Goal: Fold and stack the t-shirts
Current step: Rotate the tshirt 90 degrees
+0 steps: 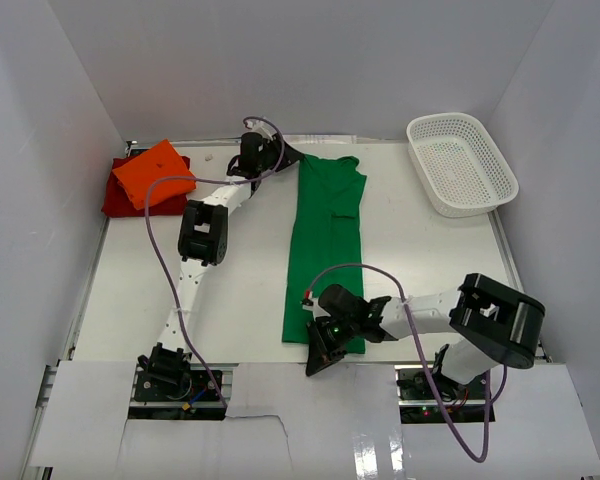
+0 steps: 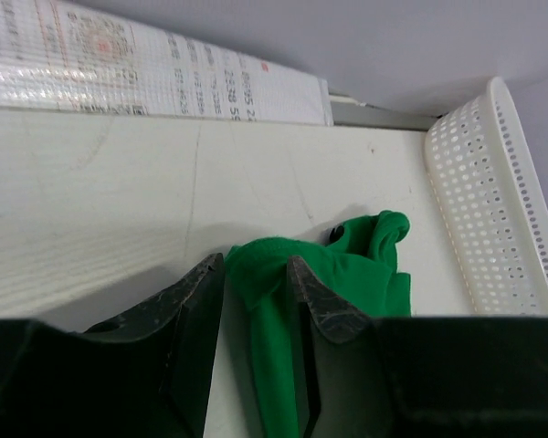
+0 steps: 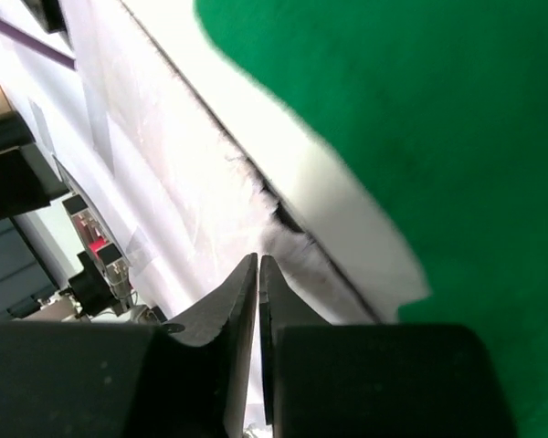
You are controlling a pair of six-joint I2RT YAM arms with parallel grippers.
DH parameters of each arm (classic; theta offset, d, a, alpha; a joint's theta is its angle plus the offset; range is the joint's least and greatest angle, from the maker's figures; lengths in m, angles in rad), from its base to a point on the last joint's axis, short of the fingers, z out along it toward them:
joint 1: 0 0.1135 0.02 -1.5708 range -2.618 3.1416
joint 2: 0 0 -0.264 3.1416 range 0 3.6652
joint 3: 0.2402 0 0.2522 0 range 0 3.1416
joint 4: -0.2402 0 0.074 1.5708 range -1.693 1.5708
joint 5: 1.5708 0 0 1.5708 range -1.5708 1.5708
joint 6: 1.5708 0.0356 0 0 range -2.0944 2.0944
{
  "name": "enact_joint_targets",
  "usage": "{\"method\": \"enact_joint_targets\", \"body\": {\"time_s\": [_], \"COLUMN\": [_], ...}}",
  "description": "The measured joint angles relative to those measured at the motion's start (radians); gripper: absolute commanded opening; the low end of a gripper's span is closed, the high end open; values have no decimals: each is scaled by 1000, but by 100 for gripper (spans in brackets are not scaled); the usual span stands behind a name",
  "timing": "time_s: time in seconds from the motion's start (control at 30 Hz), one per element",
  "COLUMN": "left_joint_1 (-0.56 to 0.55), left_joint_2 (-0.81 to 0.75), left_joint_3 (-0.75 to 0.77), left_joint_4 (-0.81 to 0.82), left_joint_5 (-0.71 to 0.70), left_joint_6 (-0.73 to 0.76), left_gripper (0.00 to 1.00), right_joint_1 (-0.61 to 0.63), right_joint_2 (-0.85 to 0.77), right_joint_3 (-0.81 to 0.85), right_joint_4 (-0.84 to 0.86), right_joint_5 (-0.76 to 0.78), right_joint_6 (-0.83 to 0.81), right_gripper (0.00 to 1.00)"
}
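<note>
Three shirts are accounted for in the top view. The orange t-shirt (image 1: 155,172) lies folded on the dark red t-shirt (image 1: 115,200) at the far left corner of the counter (image 1: 240,290). The green t-shirt (image 1: 325,250) lies mid-counter as a long strip, collar end far. The left gripper (image 1: 280,155) is at that far end, the right gripper (image 1: 320,360) at the near hem.

Left wrist view: the jaws stand apart astride a bunched green fold; we cannot tell whether they pinch it.

Right wrist view: the jaws are pressed together and empty, with green cloth just beside.

We judge the lengthwise fold is the step in hand. Each end wants a full-thickness grip, a level lift, and edges matched before release.
</note>
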Motion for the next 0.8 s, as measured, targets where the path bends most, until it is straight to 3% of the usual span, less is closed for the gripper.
{"method": "enact_joint_targets", "body": {"time_s": [0.13, 0.43, 0.7, 0.8], "left_joint_1": [19, 35, 34, 34], "left_joint_2": [0, 0, 0, 0], "left_joint_3": [12, 1, -12, -13], "left_joint_4": [31, 46, 56, 56], "left_joint_5": [-7, -6, 1, 1], "left_joint_6": [-8, -8, -5, -3], "left_gripper": [44, 43, 43, 43], "right_joint_1": [8, 9, 13, 24], "right_joint_2": [-74, -88, 203, 232], "right_joint_3": [20, 229, 504, 566], "right_joint_4": [-66, -200, -465, -537], "right_joint_5": [29, 181, 354, 439], "right_joint_6": [4, -95, -182, -193], "right_gripper": [44, 66, 66, 54]}}
